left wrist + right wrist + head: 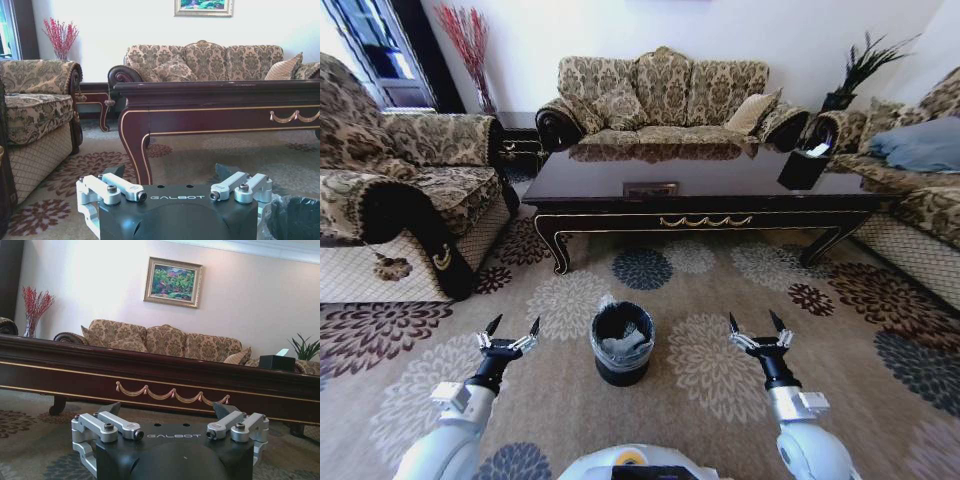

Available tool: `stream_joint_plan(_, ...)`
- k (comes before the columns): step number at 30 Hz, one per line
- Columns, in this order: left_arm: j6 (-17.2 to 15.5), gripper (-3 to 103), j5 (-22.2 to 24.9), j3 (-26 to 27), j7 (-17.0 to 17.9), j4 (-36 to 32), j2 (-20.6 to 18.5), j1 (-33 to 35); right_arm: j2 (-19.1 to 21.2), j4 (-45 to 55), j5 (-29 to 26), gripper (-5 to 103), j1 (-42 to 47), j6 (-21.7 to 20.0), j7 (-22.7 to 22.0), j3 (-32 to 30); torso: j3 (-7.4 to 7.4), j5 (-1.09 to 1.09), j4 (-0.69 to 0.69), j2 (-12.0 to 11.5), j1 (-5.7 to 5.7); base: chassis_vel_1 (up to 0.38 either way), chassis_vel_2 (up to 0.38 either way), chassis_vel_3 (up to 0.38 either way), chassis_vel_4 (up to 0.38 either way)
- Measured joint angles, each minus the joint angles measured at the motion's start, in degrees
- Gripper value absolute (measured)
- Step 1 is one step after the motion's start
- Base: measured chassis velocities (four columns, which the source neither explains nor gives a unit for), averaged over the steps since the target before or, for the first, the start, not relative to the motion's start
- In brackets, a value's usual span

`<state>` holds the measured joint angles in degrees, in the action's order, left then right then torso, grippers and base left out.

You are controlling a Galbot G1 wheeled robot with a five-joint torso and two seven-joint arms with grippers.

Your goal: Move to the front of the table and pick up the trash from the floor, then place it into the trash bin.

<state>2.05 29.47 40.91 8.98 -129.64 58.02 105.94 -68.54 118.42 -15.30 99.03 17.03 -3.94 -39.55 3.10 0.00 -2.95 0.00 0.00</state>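
Note:
The black round trash bin [622, 345] stands on the patterned floor [710, 372] straight ahead, between my two arms. Pale crumpled material lies inside it; whether that is liner or trash I cannot tell. Loose trash on the carpet is out of view. The dark glossy table [700, 195] runs across just beyond the bin. My left gripper [512, 328] hovers open left of the bin, my right gripper [760, 325] open to its right, both holding nothing. In the left wrist view, the left gripper [172, 172] faces a table [225, 100] leg, bin [297, 220] at the edge. In the right wrist view, the right gripper [167, 410] faces the table [150, 375] apron.
An armchair [400, 200] stands close on the left, a sofa [660, 95] behind the table, another sofa [920, 180] on the right. A black holder with white paper [803, 168] sits on the table's right end. Open carpet lies around the bin.

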Motion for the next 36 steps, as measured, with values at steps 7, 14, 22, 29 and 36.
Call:
stream_joint_plan(7,-0.2,100,0.2,0.0,0.1,0.0,-0.1,0.0,0.0,0.1,-0.2,100,0.0,-0.1,0.0,0.0,0.00,0.00,0.00,0.0,0.00,0.000,0.000,0.000,0.000)
stream_joint_plan(14,-0.3,100,0.2,-0.1,0.2,0.0,-0.1,-0.1,0.0,0.1,-0.2,100,0.0,-0.2,0.0,0.1,0.00,0.00,0.00,0.0,0.00,0.000,0.000,0.000,0.000)
stream_joint_plan(22,-0.4,100,0.3,-0.1,0.2,0.0,-0.1,-0.2,0.0,0.1,-0.3,100,0.0,-0.2,0.0,0.1,0.00,0.00,0.00,0.0,0.00,0.000,0.000,0.000,0.000)
stream_joint_plan(29,-0.4,100,0.3,-0.1,0.2,0.0,-0.2,-0.2,0.0,0.1,-0.3,100,0.0,-0.2,0.0,0.1,0.01,0.00,0.00,0.0,0.00,0.008,-0.006,-0.005,0.005)
stream_joint_plan(36,-0.5,100,0.3,-0.2,0.2,0.0,-0.2,-0.2,0.0,0.2,-0.3,100,0.0,-0.3,0.0,0.1,0.01,0.00,0.00,0.0,0.00,0.108,-0.125,-0.117,0.119)
